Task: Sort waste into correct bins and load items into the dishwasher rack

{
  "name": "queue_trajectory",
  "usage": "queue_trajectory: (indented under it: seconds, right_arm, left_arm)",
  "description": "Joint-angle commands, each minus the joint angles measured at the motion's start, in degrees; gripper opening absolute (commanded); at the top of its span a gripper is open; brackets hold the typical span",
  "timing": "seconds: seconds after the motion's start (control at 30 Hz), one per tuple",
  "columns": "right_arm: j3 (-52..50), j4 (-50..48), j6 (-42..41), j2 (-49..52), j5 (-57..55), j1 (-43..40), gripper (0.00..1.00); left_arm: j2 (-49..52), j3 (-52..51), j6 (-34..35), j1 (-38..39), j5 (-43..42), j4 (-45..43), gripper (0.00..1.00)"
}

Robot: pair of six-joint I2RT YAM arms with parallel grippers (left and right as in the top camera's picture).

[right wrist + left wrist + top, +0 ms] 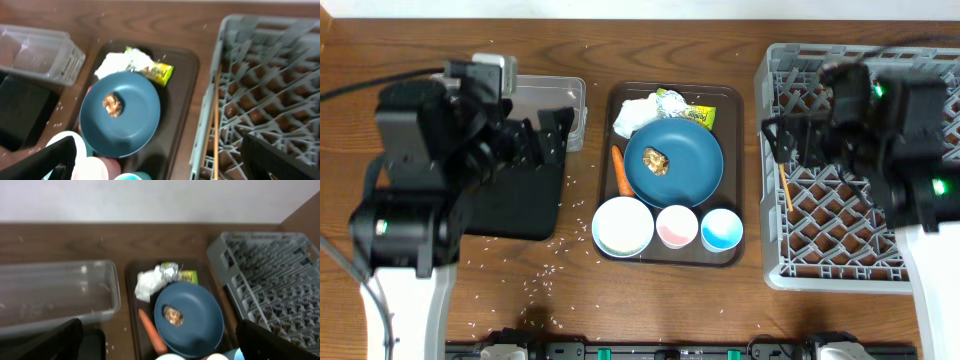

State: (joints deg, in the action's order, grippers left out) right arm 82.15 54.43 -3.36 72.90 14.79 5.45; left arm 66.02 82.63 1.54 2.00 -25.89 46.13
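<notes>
At your far left, the left gripper [542, 135] hangs with its jaws spread wide and nothing between them. It is over the spot where the clear plastic tub [545, 95] meets the shallow black tray [520, 205]. Loose rice grains [580, 206] lie scattered on the wooden table [670, 40] beside and in front of the black tray.

Moving right, you reach the brown serving tray [735, 100]. At its back lie the crumpled white tissue [638, 112] and, touching it, the yellow-green snack wrapper [692, 108]. The dark-blue plate [688, 170] sits in the middle with the brown food lump [656, 160] on it, and the small orange carrot [620, 172] lies along the plate's left edge. Across the tray's front stand the white bowl [622, 226], the pink-lined cup [677, 226] and the blue-lined cup [722, 230].

On your right is the light-grey dishwasher rack [840, 272], with a thin wooden stick [785, 188] lying in its left part. The right gripper [790, 135] hangs over that left side, toward the back, also wide apart and empty.
</notes>
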Motion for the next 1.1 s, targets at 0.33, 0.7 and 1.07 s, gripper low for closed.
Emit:
queue_trajectory:
  seconds: [0.33, 0.7, 1.07]
  right_arm:
    - [2.1, 3.5, -3.4, 9.9, 6.0, -0.5, 0.99]
    - [2.1, 3.5, -9.4, 16.8, -4.1, 7.0, 0.95]
    - [2.1, 6.4, -15.0, 17.0, -11.9, 6.1, 0.88]
  left_arm:
    - [8.8, 1.0, 4.6, 1.1, -8.7, 3.8, 0.98]
    - [17.4, 1.0, 6.8, 14.1, 13.8, 9.6, 0.98]
    - [25.2, 0.6, 8.9, 22.7, 14.8, 10.8, 0.82]
